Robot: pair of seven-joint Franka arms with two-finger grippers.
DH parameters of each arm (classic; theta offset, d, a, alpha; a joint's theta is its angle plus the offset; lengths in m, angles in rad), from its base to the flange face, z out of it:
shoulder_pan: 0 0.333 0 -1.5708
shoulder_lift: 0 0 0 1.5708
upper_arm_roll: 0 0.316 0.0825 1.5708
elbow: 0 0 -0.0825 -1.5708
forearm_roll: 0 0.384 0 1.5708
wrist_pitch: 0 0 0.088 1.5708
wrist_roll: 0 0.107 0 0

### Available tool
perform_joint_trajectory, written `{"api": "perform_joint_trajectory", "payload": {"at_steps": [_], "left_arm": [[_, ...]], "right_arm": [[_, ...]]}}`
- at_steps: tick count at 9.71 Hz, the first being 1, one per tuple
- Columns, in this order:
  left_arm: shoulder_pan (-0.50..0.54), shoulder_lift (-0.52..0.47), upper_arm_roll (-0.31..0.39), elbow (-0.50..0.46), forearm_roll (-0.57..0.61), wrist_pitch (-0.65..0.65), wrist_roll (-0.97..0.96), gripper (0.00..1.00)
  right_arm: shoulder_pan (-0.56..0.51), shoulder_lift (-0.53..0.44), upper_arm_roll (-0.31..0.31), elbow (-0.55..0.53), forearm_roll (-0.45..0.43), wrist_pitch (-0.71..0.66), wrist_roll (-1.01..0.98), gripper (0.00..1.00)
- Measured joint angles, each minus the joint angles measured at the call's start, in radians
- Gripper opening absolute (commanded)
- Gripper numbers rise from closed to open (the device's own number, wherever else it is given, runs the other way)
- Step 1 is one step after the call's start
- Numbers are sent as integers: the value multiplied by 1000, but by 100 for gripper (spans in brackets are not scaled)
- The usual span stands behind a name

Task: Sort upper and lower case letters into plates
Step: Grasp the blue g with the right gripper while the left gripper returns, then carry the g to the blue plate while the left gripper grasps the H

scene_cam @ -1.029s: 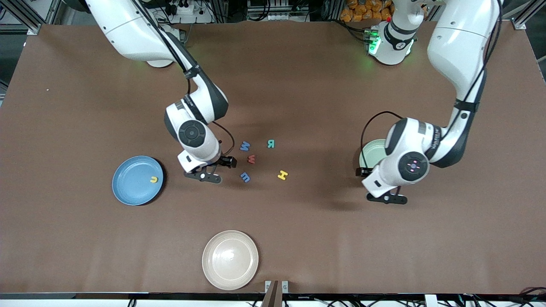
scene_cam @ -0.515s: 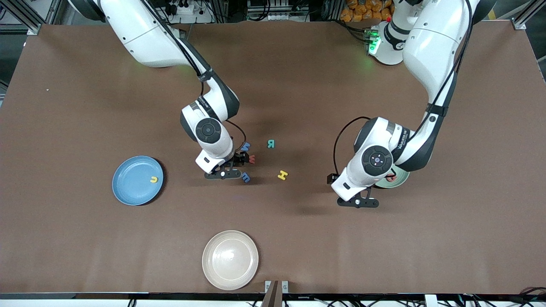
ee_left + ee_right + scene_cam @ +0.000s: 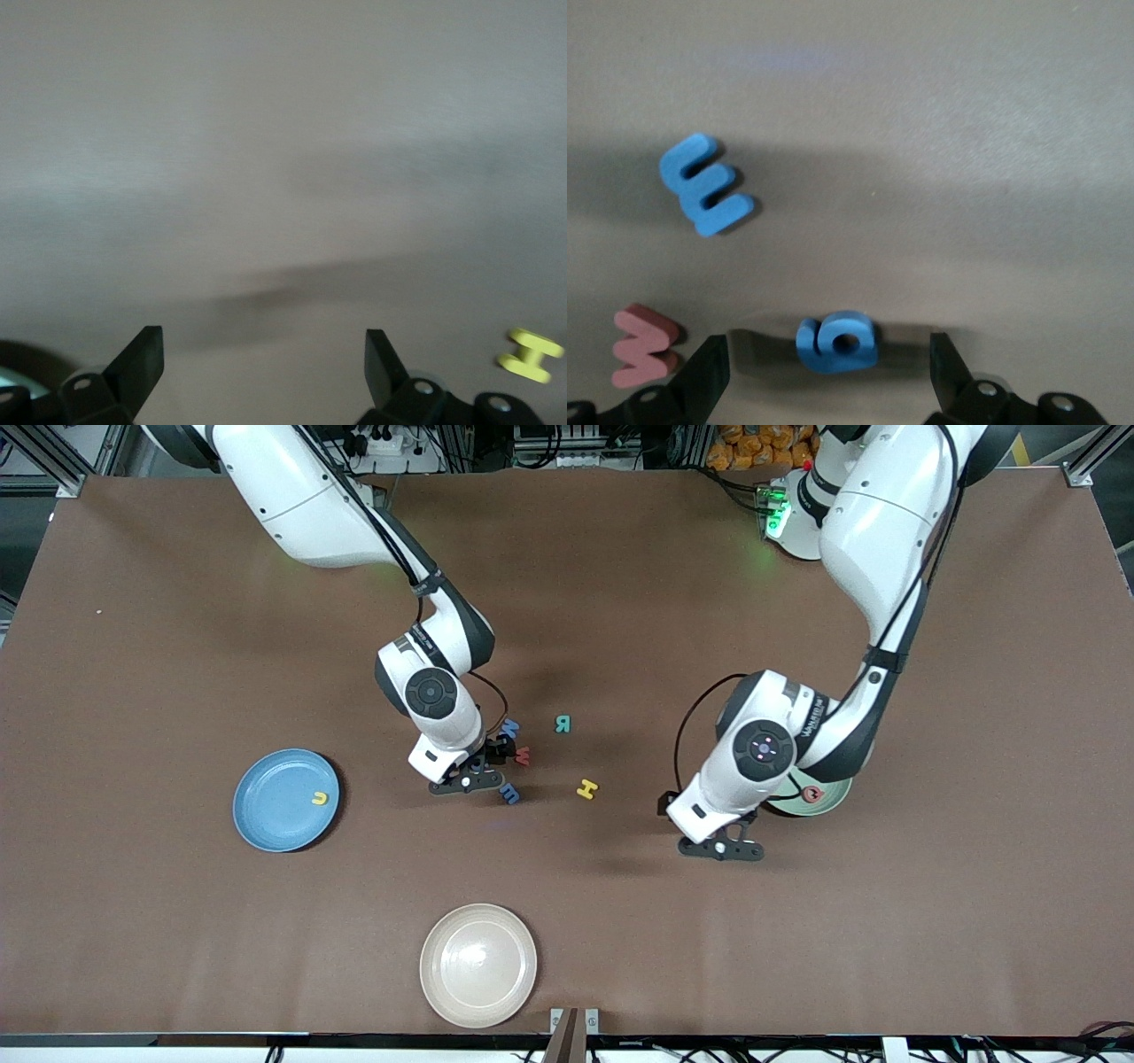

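The blue letter (image 3: 836,342), between the open fingers of your right gripper (image 3: 467,782) just beside the red letter (image 3: 524,756), looks light, soft foam, so pinch its flat sides; your left gripper (image 3: 719,849), open too, hovers near the green plate (image 3: 824,799).
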Motion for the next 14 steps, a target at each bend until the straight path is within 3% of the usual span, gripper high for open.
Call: {"api": "perform_joint_trajectory", "payload": {"at_steps": [7,13,14], "left_arm": [[-88,3,4,8,17,231,9,100],[-204,36,17,-32,46,249,-183,100],[-204,63,19,-34,99,249,-185,100]], "right_arm": [[13,-1,-8,-7,-8,13,-61,100],[11,-2,-12,-7,-57,16,-110,100],[11,-2,-12,-7,-58,16,-110,43]]}}
